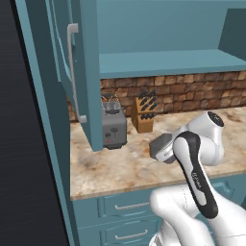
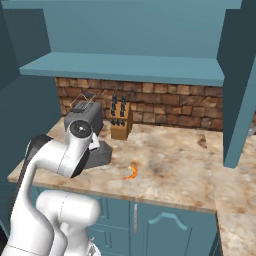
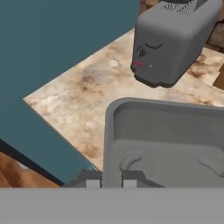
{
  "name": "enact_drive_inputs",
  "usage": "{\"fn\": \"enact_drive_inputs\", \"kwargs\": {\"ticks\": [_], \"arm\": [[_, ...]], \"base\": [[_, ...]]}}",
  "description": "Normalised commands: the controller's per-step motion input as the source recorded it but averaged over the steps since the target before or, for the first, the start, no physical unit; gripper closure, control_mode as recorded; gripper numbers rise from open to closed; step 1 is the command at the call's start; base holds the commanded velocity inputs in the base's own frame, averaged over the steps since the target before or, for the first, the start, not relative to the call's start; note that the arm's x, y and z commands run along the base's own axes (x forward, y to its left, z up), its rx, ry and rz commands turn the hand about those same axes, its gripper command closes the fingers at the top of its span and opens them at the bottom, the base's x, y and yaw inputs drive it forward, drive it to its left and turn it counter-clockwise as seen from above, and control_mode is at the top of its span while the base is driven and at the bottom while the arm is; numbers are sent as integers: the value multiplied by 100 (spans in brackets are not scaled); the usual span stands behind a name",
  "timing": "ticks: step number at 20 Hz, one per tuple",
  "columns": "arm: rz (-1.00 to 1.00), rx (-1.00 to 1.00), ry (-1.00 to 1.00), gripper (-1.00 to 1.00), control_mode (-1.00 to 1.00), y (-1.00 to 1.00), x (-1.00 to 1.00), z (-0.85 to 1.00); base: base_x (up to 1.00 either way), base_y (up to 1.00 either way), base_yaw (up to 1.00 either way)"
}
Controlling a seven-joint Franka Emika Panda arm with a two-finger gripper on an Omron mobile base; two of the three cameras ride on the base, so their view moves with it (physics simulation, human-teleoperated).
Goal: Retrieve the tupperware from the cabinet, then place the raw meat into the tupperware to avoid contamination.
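Observation:
My gripper [image 3: 112,179] is shut on the near rim of the tupperware [image 3: 166,144], a grey rounded tub. The tub's open inside faces the hand camera. From the base, the tupperware [image 1: 160,145] [image 2: 100,154] sits low at the counter just in front of my wrist; I cannot tell if it touches the surface. The raw meat [image 2: 131,172], a small orange curved piece, lies on the counter to the right of the tub, near the front edge. The cabinet [image 1: 163,62] [image 2: 125,67] hangs above with its doors swung open and a bare shelf.
A grey toaster [image 1: 114,127] [image 2: 82,117] [image 3: 170,43] stands at the back left, close behind the tub. A wooden knife block [image 1: 144,115] [image 2: 121,120] stands by the brick wall. The open cabinet door [image 1: 81,72] hangs over the counter's left end, and another door [image 2: 240,85] on the right.

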Motion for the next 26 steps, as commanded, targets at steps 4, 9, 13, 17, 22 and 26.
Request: {"fn": "enact_drive_inputs", "kwargs": {"ticks": [4,9,13,17,22,26], "arm": [[0,0,0,100,-100,0,38,-39],[0,0,3,100,-100,0,41,-27],[0,0,5,100,-100,0,35,-17],[0,0,5,100,-100,0,38,-19],[0,0,7,100,-100,0,29,-21],[0,0,7,100,-100,0,20,-28]], "base": [[0,0,0],[0,0,0],[0,0,0],[0,0,0],[0,0,0],[0,0,0]]}}
